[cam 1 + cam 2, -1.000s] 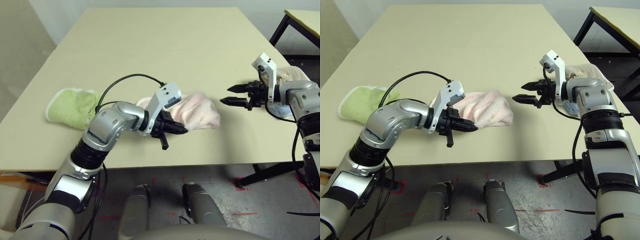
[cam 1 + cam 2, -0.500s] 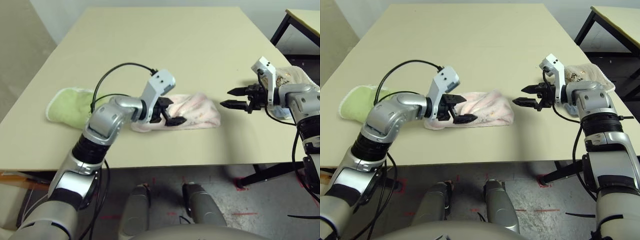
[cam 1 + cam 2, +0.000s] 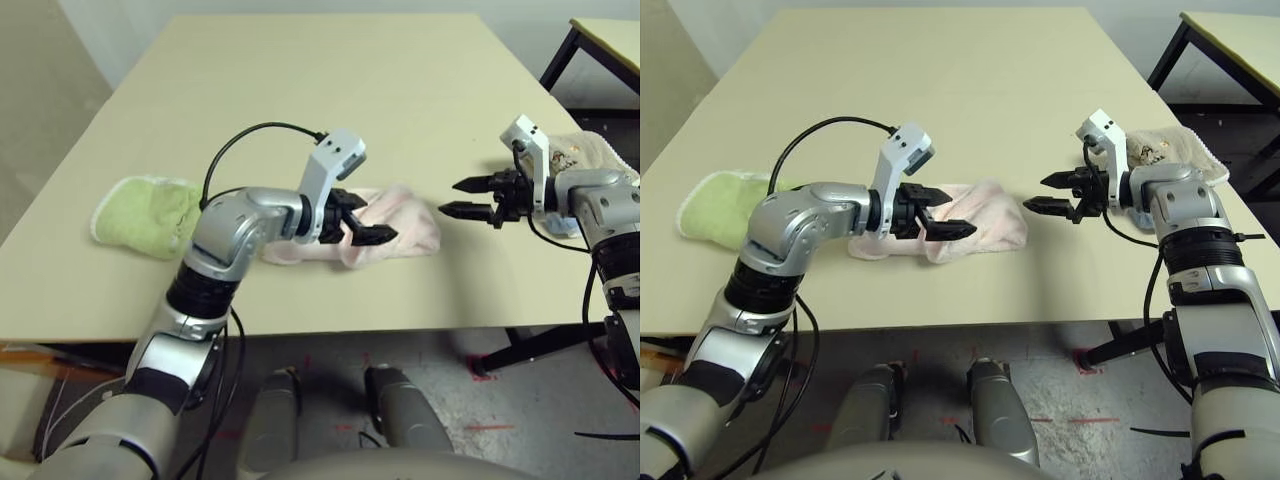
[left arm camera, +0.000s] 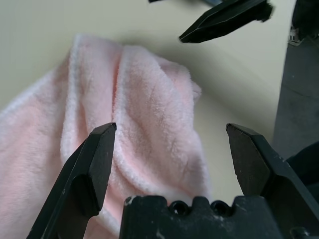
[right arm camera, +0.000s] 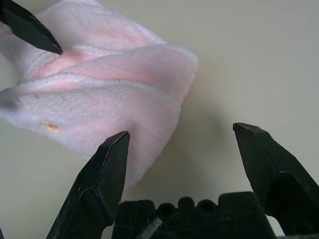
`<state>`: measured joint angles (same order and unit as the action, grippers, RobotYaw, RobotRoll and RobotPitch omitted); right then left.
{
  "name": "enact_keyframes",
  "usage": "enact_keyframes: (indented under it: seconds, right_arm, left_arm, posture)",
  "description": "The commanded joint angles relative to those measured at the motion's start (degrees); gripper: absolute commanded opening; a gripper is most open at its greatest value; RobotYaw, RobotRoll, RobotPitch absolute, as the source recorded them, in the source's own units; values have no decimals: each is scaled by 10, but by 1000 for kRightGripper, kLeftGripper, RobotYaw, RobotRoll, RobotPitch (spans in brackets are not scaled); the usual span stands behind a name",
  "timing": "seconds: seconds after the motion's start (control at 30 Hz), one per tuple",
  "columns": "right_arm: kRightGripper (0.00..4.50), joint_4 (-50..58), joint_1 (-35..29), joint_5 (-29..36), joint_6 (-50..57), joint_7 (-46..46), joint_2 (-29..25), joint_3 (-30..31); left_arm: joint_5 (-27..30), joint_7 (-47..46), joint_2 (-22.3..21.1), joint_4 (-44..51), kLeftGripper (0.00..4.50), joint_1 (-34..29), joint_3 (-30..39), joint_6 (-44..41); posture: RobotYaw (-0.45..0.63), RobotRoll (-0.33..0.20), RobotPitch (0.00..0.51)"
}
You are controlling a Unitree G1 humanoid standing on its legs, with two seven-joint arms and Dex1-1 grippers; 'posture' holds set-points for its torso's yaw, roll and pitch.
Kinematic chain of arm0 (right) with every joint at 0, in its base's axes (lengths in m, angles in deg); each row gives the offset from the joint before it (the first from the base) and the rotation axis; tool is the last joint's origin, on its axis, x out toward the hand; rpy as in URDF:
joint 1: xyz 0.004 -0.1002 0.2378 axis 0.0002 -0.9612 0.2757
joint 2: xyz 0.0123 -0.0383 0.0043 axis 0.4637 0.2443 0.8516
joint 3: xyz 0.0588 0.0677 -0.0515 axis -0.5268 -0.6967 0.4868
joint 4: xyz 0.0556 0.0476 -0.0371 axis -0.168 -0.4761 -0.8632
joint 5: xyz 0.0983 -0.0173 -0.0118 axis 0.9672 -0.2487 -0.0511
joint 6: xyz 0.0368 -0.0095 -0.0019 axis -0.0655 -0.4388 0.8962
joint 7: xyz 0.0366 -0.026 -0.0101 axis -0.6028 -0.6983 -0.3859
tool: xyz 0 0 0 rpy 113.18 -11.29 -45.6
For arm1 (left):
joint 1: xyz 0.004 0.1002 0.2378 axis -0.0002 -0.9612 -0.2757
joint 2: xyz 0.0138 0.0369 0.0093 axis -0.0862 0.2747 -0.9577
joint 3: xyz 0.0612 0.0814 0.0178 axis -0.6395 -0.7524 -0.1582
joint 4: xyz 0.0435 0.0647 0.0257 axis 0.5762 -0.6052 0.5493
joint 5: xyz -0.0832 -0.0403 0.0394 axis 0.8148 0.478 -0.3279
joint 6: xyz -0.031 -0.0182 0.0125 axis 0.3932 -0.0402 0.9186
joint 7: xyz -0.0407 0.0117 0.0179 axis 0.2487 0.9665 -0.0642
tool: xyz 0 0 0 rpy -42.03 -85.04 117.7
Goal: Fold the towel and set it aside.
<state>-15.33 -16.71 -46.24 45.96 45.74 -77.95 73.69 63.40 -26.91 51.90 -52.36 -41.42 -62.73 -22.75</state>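
On beige table [image 3: 330, 90]: folded towel [image 3: 405, 225]; left end effector [image 3: 368, 222] spread above; right end effector [image 3: 466, 196] spread.

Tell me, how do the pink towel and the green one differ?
The pink towel lies loosely bunched near the table's middle, under the left end effector; the green towel lies flatter, beside the left edge, close to the left arm. Both are fluffy, and neither is being held.

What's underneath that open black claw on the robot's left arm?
The pink towel, folded and bunched on the table, lies below the open left gripper. The arm covers the towel's left part, but its mark can be seen.
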Motion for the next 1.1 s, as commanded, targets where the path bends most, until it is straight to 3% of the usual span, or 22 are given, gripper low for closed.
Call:
enact_keyframes:
  seconds: [0.03, 0.43, 0.7, 0.8, 1.1]
  right_arm:
    - [4500, 9, -9, 2, 3, -4, 2, -8]
    - [4500, 21, -19, 4, 4, -12, 3, -10]
    - [4500, 32, -27, 4, 8, -16, 2, -10]
    - [4500, 31, -27, 4, 7, -18, 3, -9]
    - [4500, 22, -22, -3, -2, -22, 5, -5]
  left_arm:
    - [-5, -4, 8, -28, 4483, -3, -10, 9]
    - [-15, -9, 14, -131, 4483, 6, 6, 16]
    - [-6, -2, 0, -140, 4483, 8, 27, 4]
    - [-1, -4, 1, -133, 3900, 3, 33, -4]
    - [20, -10, 7, -116, 525, 0, 64, -32]
  posture:
    - [91, 0, 119]
    - [78, 0, 115]
    - [74, 0, 115]
    - [77, 0, 117]
    - [83, 0, 117]
